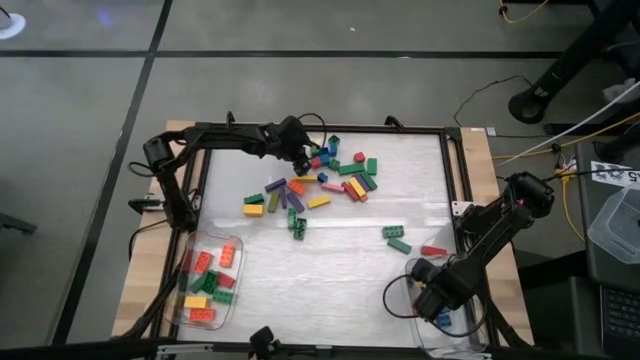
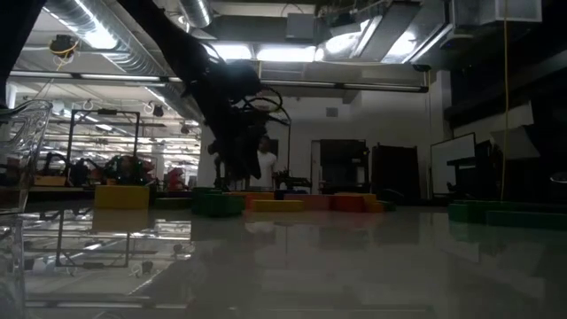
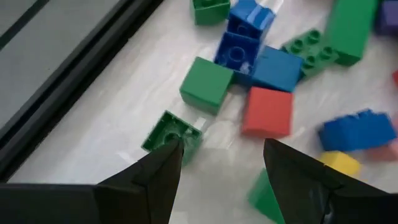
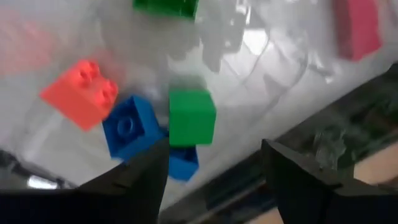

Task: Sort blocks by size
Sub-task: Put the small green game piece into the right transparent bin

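A pile of coloured blocks (image 1: 320, 180) lies at the far middle of the white tray (image 1: 330, 270). My left gripper (image 1: 303, 160) hangs open over the pile's far left end. Its fingers stand either side of bare tray, near a small green block (image 3: 171, 132) and a red one (image 3: 267, 112). My right gripper (image 1: 432, 300) is open above the clear tub (image 1: 400, 300) at the near right. Below it a small green block (image 4: 191, 118) sits between the fingers without touching them, among blue blocks (image 4: 127, 134) and an orange-red one (image 4: 81, 93).
A second clear tub (image 1: 192, 240) at the near left holds several red, green and yellow blocks. Two green blocks (image 1: 395, 238) and a red one (image 1: 433, 250) lie loose by the right tub. A black frame (image 1: 455, 180) borders the tray. The tray's near middle is bare.
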`<state>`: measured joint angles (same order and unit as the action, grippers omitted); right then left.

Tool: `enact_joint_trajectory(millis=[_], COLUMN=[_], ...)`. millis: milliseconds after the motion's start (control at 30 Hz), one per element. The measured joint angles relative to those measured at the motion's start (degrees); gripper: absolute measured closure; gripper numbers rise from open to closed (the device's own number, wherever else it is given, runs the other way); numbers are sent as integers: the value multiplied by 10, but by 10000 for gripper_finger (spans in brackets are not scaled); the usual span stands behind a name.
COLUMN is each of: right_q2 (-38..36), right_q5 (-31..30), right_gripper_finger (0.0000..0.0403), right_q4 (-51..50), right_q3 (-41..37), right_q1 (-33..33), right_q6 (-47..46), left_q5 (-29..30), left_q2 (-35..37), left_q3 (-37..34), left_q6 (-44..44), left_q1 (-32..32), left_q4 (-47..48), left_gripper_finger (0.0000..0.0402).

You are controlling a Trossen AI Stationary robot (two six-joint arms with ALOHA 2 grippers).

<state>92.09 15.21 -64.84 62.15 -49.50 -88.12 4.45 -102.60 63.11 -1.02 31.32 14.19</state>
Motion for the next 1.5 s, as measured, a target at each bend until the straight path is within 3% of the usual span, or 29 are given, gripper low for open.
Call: enact_joint_trajectory(millis=[367,1200,1333,1500], right_q2=[0,-1,-1,-1], right_q5=[22,18,18,18], right_gripper_finger=[141,141,141,141], right_q4=[9,22,22,22], right_q3=[0,0,0,4], right_q1=[0,0,0,0], right_q6=[0,0,0,20], left_q5=[61,61,60,60], left_q2=[-37,-77,-77,-77], left_q3=[0,0,0,0], left_q6=[42,105,105,104], left_q1=[2,2,2,2], left_q4=[-4,-66,-59,-58], left_gripper_finger=[187,190,229,318])
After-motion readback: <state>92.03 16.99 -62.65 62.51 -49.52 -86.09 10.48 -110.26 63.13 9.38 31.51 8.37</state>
